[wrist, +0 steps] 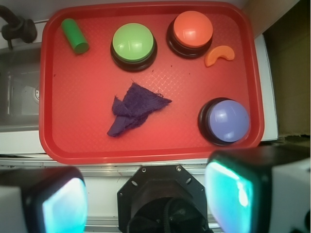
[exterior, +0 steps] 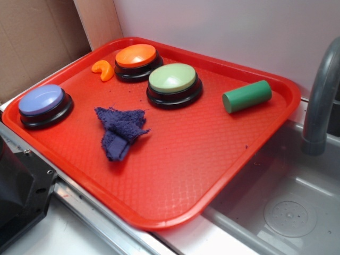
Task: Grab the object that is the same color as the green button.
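Exterior view: the green cylinder lies untouched on the red tray, at three o'clock from the green button; no arm appears. Wrist view: the gripper hangs released off the tray's near edge, cylinder at eleven o'clock. The grab looks unstarted.

tray: red, plastic
on it: 3 buttons – green, orange, purple; green cylinder; orange piece; purple cloth

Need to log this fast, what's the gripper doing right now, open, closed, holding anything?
Gripper: open, holding nothing, fingers spread wide, short of the red tray.
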